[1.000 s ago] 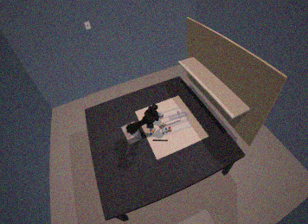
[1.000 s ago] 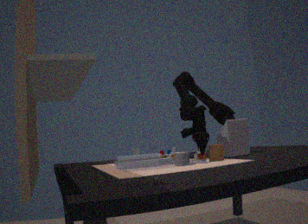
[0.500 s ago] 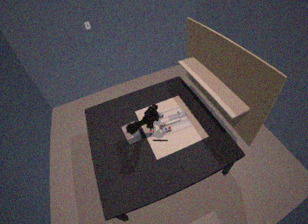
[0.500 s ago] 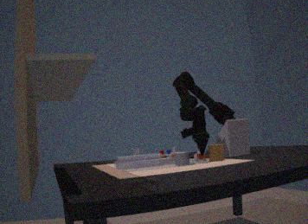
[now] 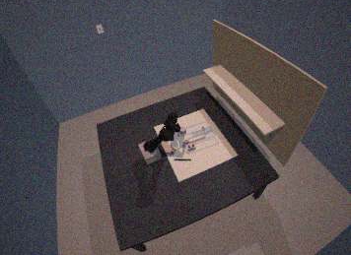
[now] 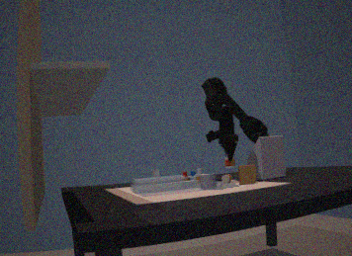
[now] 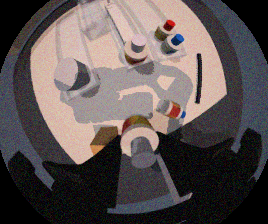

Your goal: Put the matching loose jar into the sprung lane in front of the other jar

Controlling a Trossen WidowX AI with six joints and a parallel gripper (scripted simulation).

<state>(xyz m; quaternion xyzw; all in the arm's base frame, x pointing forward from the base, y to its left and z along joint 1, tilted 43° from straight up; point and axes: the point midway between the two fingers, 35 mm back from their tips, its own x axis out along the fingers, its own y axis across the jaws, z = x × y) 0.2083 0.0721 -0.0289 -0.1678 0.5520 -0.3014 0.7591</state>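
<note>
Below the jaws, in the top view, a pale mat (image 5: 217, 157) (image 6: 143, 197) (image 7: 45, 107) lies on the table (image 5: 197, 205) (image 6: 208, 211), under the arm (image 5: 169, 133) (image 6: 224, 107); the grip itself is too small to read.

Exterior view: the jaws, roughly half apart, are clamped on the loose jar (image 6: 229, 163) (image 7: 139, 136), held above the mat, presumably to bring it clear of the yellow block (image 6: 247, 174) (image 7: 105, 136) beside and below.

Wrist view: the loose jar stands between the jaws, its cap toward the camera, probably gripped so its base can meet the lane floor. Ahead of the jaws, a similar banded jar (image 7: 135, 52) occupies the middle lane, likely the match against its pusher. A small bottle (image 7: 172, 109) lies tipped nearby.
</note>
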